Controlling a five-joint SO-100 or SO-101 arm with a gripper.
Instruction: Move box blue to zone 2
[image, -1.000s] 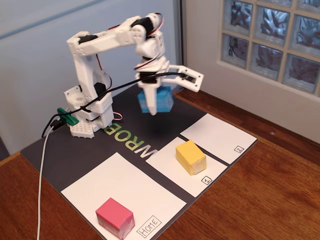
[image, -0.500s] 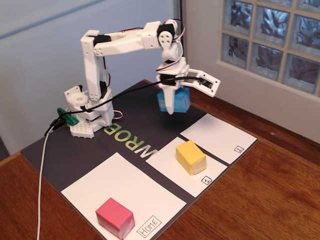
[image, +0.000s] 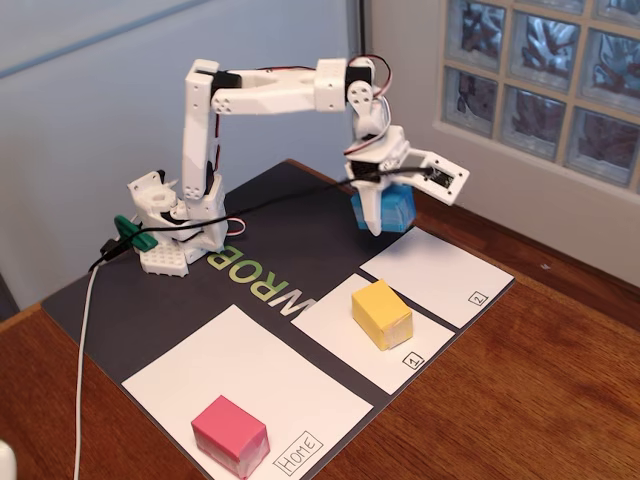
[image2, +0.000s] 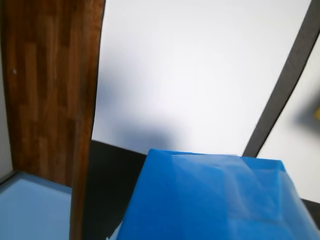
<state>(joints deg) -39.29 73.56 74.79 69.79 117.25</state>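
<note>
The blue box (image: 392, 210) hangs in the air above the dark mat, held by my white gripper (image: 381, 214), which is shut on it. It hovers just behind the far corner of zone 2 (image: 430, 272), the white sheet with a small boxed "2". In the wrist view the blue box (image2: 215, 200) fills the lower middle, with the white sheet of zone 2 (image2: 200, 75) spread out beyond it. My fingers do not show in the wrist view.
A yellow block (image: 380, 313) lies on the sheet marked "1" (image: 340, 325). A pink block (image: 230, 434) sits on the large "Home" sheet (image: 240, 375). The arm's base (image: 170, 230) stands at the mat's back left. A black cable (image: 280, 195) runs to the gripper. Wooden table (image: 540, 390) surrounds the mat.
The arm has stretched out and swung to the right, carrying the blue box from over the mat's middle toward the far corner of zone 2.
</note>
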